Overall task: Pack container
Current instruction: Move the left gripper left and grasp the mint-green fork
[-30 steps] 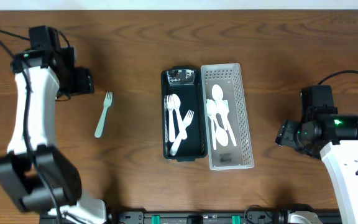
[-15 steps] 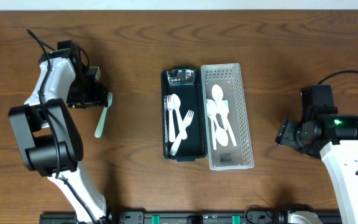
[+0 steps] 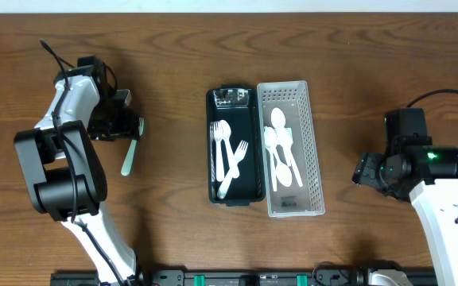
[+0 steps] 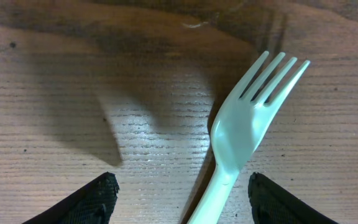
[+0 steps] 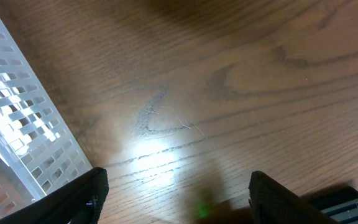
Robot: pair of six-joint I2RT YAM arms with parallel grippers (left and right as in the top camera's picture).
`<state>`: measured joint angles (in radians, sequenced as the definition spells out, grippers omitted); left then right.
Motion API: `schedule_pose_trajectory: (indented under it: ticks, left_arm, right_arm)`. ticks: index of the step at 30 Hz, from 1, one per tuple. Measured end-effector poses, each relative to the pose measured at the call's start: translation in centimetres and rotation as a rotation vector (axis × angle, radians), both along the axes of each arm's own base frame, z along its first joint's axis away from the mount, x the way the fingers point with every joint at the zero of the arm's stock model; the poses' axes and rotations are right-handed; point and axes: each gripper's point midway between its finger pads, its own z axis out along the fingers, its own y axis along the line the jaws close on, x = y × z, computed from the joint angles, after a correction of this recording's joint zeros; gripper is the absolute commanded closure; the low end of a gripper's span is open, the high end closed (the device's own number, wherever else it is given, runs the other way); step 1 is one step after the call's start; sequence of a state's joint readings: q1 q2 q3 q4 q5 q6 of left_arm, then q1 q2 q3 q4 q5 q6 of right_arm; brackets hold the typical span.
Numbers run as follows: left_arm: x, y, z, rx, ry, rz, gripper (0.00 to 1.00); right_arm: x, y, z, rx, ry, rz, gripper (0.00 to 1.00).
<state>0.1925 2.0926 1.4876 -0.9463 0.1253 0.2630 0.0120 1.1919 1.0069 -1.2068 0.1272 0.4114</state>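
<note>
Left fingers (image 4: 98, 199) are straddling, released, the pale plastic fork (image 4: 241, 124) lying on the wooden counter (image 4: 55, 124), well apart from the black cutlery tray (image 3: 237, 200) and white basket (image 3: 296, 210); right fingers (image 5: 73, 199) are hanging released.

Dark wood-grain counter (image 3: 173, 48), 1 pale green plastic fork (image 3: 128, 157) lying flat at left, tines toward the far edge, 1 black tray (image 3: 211, 143) near centre, 1 white perforated basket (image 3: 316, 151) just beside its right, long sides parallel
</note>
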Motion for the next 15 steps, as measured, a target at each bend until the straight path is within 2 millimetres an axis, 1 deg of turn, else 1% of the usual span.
schedule_pose_trajectory:
  ticks: [5,10,13,15]
  left_arm:
    - [-0.64,-0.37,-1.00,0.000,0.011,-0.008,0.30]
    - [-0.63,-0.42,-1.06,0.009,0.003,-0.013,0.30]
    - [-0.62,-0.35,-1.06,0.012,0.003,-0.013,0.39]
    - [-0.57,-0.25,-1.09,0.017,0.001,-0.010,0.52]
  right_arm:
    - [0.00,0.00,0.00,0.000,0.000,0.000,0.24]
    - [-0.01,0.00,0.00,0.000,0.000,0.000,0.25]
    - [0.00,0.00,0.00,0.000,0.000,0.000,0.24]
    - [-0.01,0.00,0.00,0.000,0.000,0.000,0.24]
